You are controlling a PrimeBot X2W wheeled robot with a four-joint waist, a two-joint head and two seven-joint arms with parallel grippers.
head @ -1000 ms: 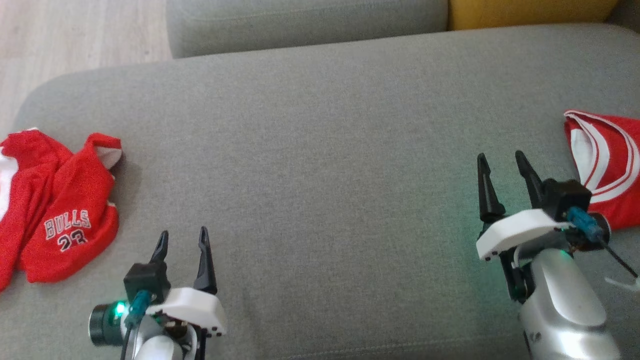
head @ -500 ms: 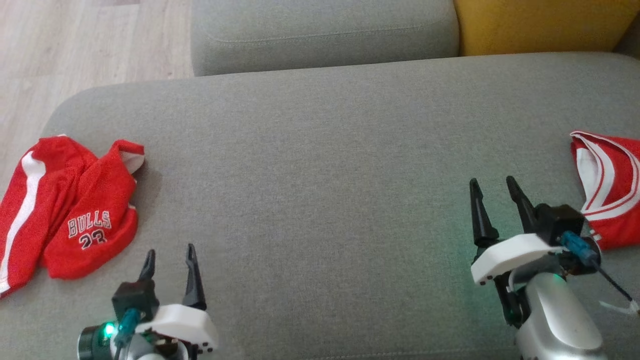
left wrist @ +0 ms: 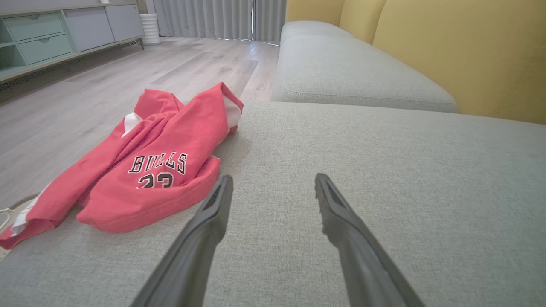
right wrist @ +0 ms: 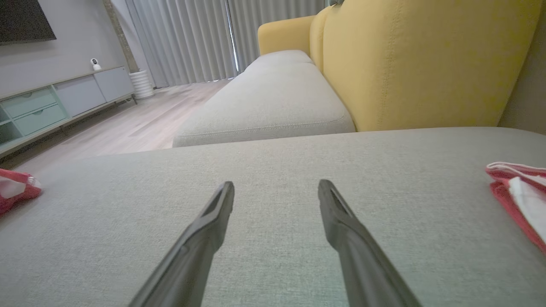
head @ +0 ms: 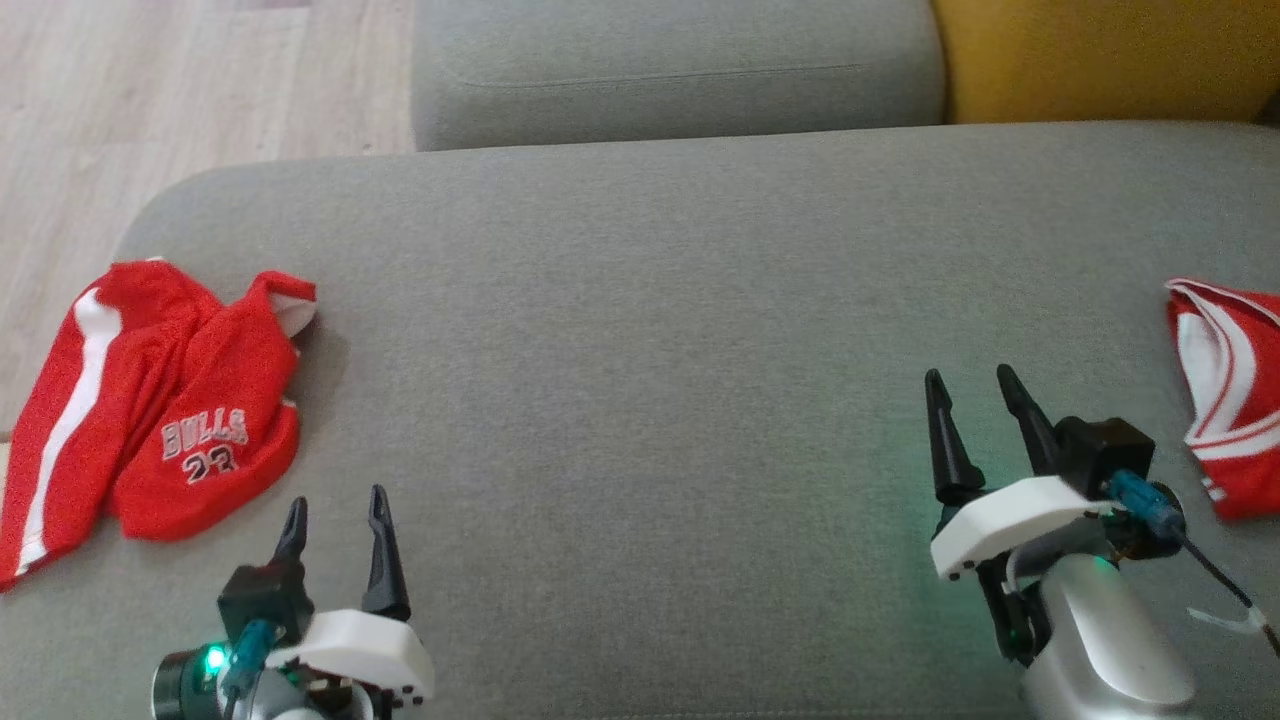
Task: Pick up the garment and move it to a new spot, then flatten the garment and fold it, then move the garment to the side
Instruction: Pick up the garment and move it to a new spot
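Head view: grey sofa cushion (head: 640,330), wood floor (head: 150,90) beyond; left end effector (head: 337,498), right end effector (head: 968,373) both splayed

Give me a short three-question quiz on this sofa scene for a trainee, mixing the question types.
1. True or false: the left gripper holds the crumpled red Bulls garment.
2. Which number is printed under BULLS? A 23, B 32, C 45.
3. Fill in: the red-and-white striped garment lies nearest the ___ gripper.
Key: 1 false, it is open and clear of it; 2 A; 3 right gripper.
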